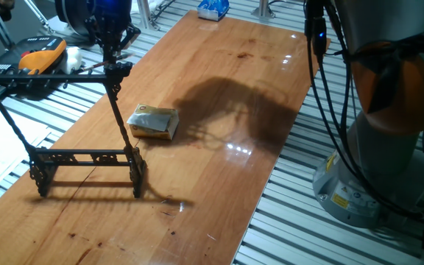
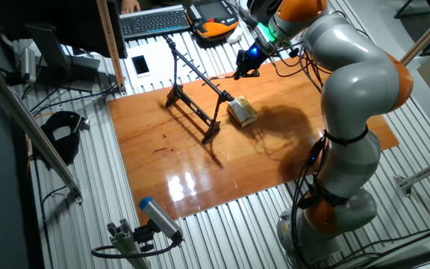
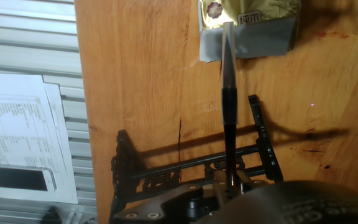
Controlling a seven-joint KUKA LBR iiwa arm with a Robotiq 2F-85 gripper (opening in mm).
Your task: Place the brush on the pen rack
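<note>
While the gripper [image 1: 111,46] hangs over the top crossbar of the pen rack [image 1: 87,156], its fingers are clamped on the brush [image 3: 229,112], which in the hand view runs straight out from between them, dark along its lower half and pale toward its far tip. The brush is off the table, held above the rack near the rack's right-hand upright, and whether it touches the crossbar cannot be told.

The rack stands on the wooden table [image 1: 219,184] close to that table's long left edge, its ornate base rail roughly parallel to the near short edge. In the hand view the table's edge runs just beside the rack's left foot, and past it lie metal slats with a printed sheet [image 3: 23,134] and a white phone [image 3: 18,178].

A yellowish foil-wrapped block [image 1: 154,121] lies on the table near the rack, apart from it, on the side toward the table's middle. Past the block the tabletop stretches bare to its right edge, under the arm's [image 2: 349,90] shadow, with a small blue packet at its far end.
</note>
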